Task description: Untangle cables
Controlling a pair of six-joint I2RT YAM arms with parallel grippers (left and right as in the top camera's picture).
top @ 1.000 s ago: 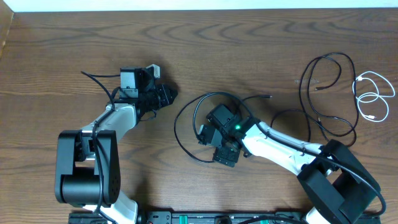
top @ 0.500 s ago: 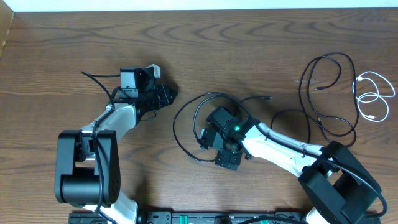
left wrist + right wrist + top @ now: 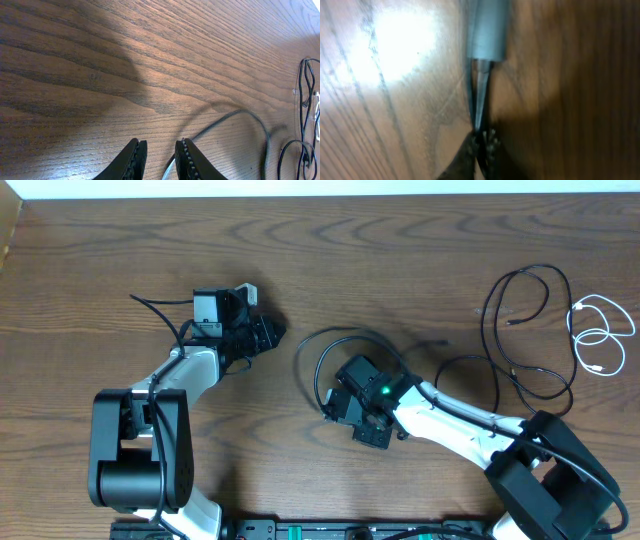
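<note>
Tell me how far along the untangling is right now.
Done: the white cable lies on its own at the far right. In hand: the right gripper is shut on the centre black cable just below its plug. Left: the black cables at right overlap in loops; the left gripper holds nothing.
</note>
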